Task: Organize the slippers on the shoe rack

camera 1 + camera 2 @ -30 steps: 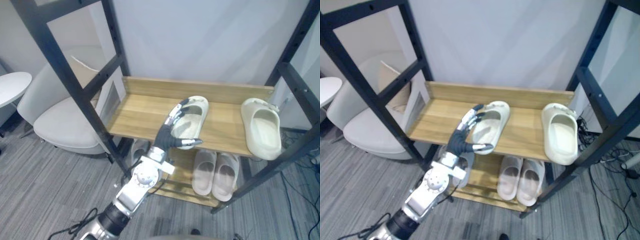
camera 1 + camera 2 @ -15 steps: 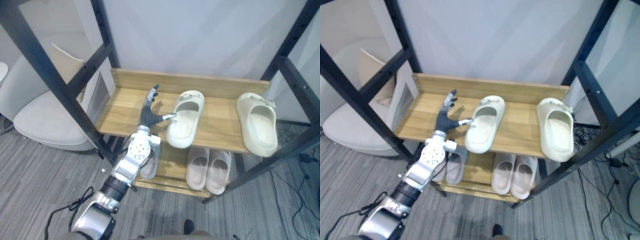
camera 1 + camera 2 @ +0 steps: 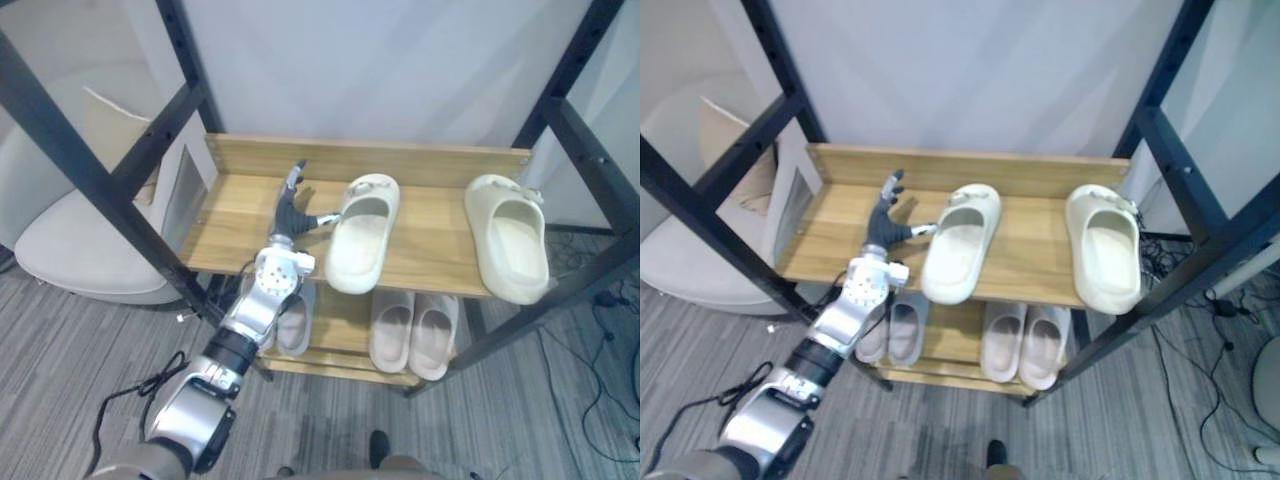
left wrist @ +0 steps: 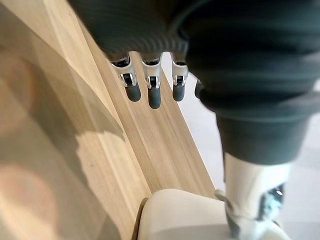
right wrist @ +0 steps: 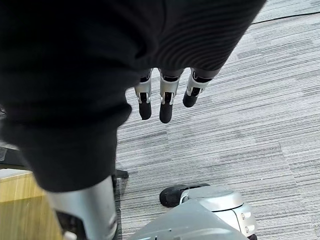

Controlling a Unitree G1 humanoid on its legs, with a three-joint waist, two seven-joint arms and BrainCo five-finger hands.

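The light brown wooden shelf under the left hand is smooth. It has thin grain lines and a soft shine. The hand's fingers are shiny silver metal with dull dark tips that look like rubber. Its dark cover is ribbed and matt. Just beside the hand lies a cream slipper that looks like smooth, matt foam. A second cream slipper, far from the hand, looks the same. The black metal frame is smooth and dull. Below the hand, the pale grey slippers look matt. The grey carpet floor looks rough, with thin stripes.
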